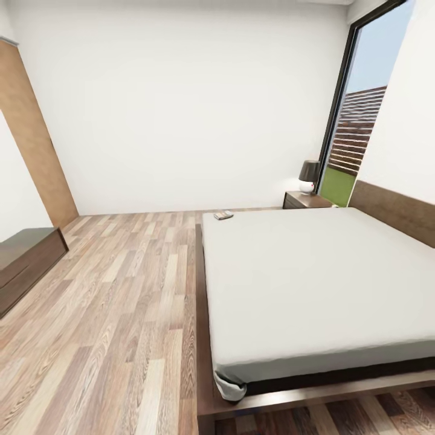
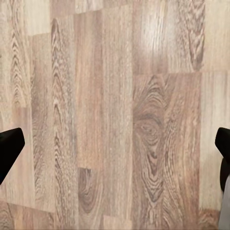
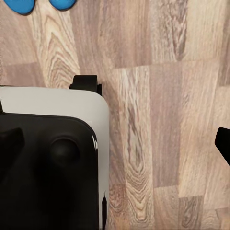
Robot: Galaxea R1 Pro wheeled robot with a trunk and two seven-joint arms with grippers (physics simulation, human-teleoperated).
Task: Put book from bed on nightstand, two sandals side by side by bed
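**Here, the book lies at the bed's far corner, sandals by the robot's base**

Ahead in the head view, the bed (image 1: 314, 284) fills the right half of the bedroom: a low dark brown wood base, a brown headboard along the right wall and a plain light-grey mattress. The book (image 1: 223, 215) lies flat on the mattress at its far left corner, close to the edge; it is small and thin, with a light, mottled cover, and its lettering is too small to read. Beyond the bed, a dark brown nightstand (image 1: 307, 200) stands by the tall black-framed window (image 1: 362, 115), carrying a lamp (image 1: 309, 176) with a dark shade. A low dark cabinet (image 1: 27, 260) sits at the left, near a brown wooden door (image 1: 33, 139).

In the right wrist view, the rounded ends of the two sandals (image 3: 40, 5), bright blue, lie next to each other on the wood-plank floor (image 3: 163, 120), near the robot's white and black base (image 3: 52, 158).

The left gripper (image 2: 115, 153) hangs over bare floor with its dark fingertips (image 2: 8, 148) spread wide, holding nothing. One dark fingertip of the right gripper (image 3: 223, 143) shows at the frame's edge; whether that claw is wide or narrow cannot be told.
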